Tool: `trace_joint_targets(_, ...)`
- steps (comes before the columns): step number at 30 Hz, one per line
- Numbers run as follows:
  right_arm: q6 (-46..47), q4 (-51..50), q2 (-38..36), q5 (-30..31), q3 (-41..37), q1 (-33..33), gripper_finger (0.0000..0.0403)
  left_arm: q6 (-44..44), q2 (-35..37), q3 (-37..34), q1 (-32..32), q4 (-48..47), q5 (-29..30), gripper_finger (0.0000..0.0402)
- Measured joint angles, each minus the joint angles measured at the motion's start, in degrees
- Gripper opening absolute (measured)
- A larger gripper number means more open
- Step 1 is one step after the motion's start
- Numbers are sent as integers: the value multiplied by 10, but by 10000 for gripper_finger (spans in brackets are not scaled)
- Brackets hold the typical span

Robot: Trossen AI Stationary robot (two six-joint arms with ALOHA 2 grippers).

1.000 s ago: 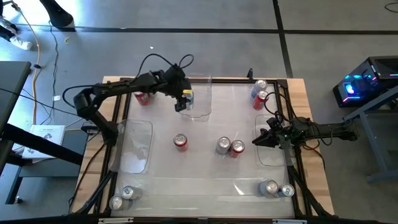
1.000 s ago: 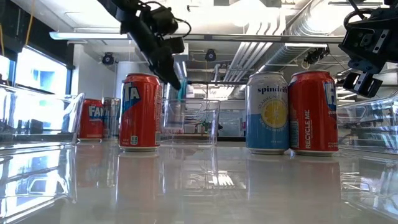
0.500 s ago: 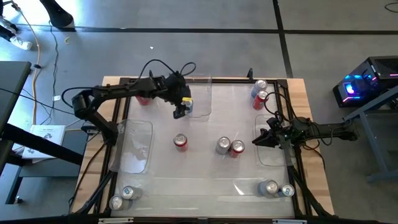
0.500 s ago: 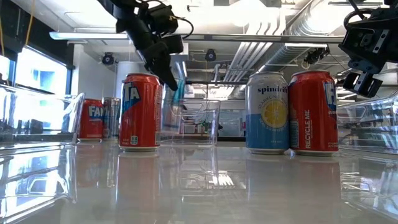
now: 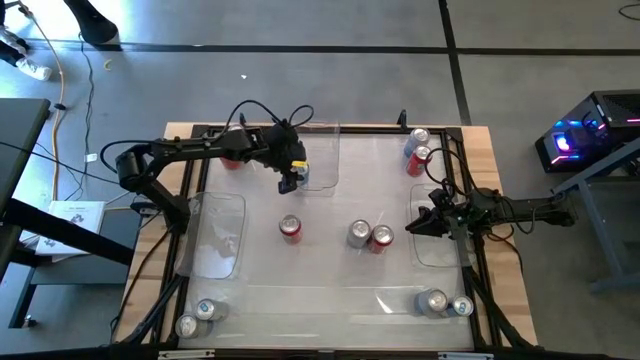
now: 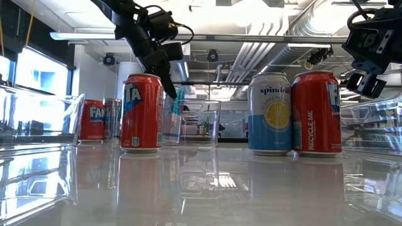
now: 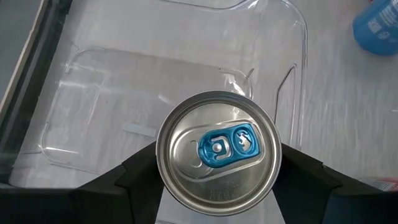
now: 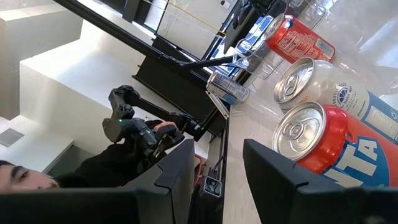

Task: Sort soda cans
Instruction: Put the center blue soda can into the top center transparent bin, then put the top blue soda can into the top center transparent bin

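A blue-tabbed can (image 7: pixel 217 151) is seen between the fingers of the left gripper (image 5: pixel 291 179), set inside the clear bin (image 5: pixel 322 160) at the far middle of the table (image 5: pixel 330 290). The jaws flank the can; whether they are gripping it cannot be told. The can should be confirmed standing on the bin floor, the jaws fully parted, and the gripper lifted straight up clear of the bin wall. The right gripper (image 5: pixel 421 227) waits, fingers apart and empty, to the bin's near right, facing a silver can (image 5: pixel 358 234) and red can (image 5: pixel 381 238).
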State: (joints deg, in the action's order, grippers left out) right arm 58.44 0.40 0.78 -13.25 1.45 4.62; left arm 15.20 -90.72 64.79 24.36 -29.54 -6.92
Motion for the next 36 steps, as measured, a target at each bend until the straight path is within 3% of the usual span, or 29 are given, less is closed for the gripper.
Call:
trace_joint_targets(6, 0, 0, 0, 0, 0, 0, 132, 9, 0, 0, 0, 0, -1, 242)
trace_joint_targets(15, 0, 0, 0, 0, 0, 0, 132, 9, 0, 1, 0, -1, -18, 298)
trace_joint_targets(26, 0, 0, 0, 0, 0, 0, 132, 19, 9, 65, -2, -46, -10, 303)
trace_joint_targets(29, 0, 0, 0, 0, 0, 0, 132, 19, 36, 76, -2, -52, 16, 303)
trace_joint_targets(36, 0, 0, 0, 0, 0, 0, 132, 4, 151, 58, 37, -53, 157, 303)
